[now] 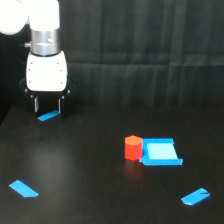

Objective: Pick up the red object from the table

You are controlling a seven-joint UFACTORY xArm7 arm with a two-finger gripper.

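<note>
Red cylinder stands upright on the black bench, a little to the exterior view's right of the middle and in the lower half of the picture. It is short and matte, with an orange-red colour. Its side touches, or nearly touches, a flat light-blue square edged with blue tape that lies just beside it on the exterior view's right; I cannot tell if a thin gap is between them. The arm is in the upper left corner of the exterior view, well apart from the cylinder. It is white with a grey metal ring above a white wrist body. The claw points down under this body, and its two dark fingers hang with a clear gap between them, so the claw is open and holds nothing. A small blue tape piece lies on the bench just under the fingertips; if the tips touch the bench or stay a little above it, I cannot tell. Two more blue tape pieces lie on the bench: one near the lower left corner and one near the lower right corner, below the square
</note>
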